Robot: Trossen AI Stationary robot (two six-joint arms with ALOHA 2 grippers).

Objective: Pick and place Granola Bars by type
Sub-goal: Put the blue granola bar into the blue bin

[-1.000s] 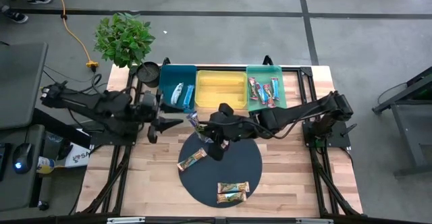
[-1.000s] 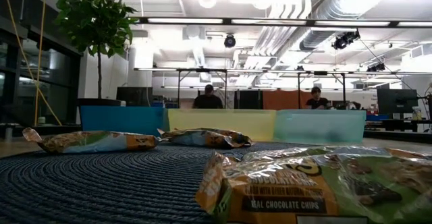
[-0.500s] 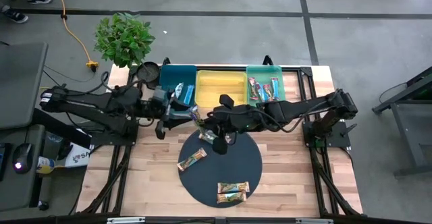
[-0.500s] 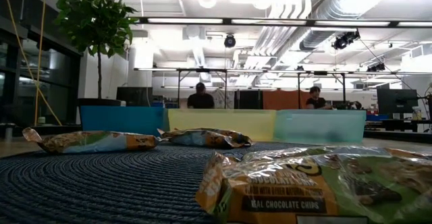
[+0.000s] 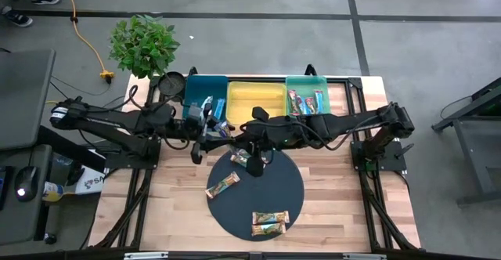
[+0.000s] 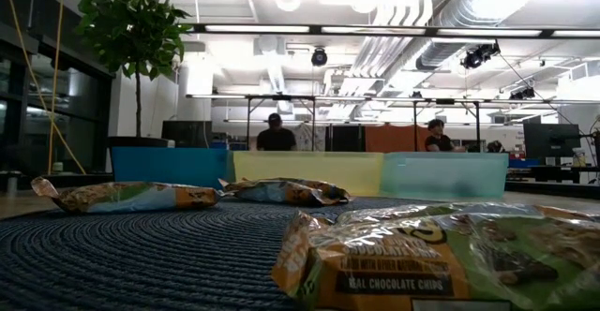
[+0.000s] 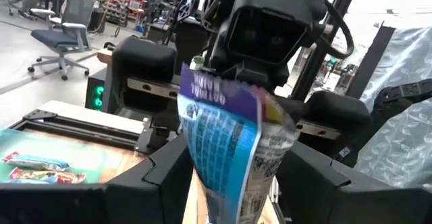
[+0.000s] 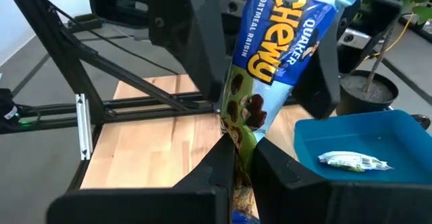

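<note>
Right tool pinching granola bar (image 8: 270,55)

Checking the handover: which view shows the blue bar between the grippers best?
The right wrist view: the blue bar fills it, pinched by the right gripper. Left wrist view shows its back between that gripper's fingers. High view: a speck. Low view: nothing.
</note>
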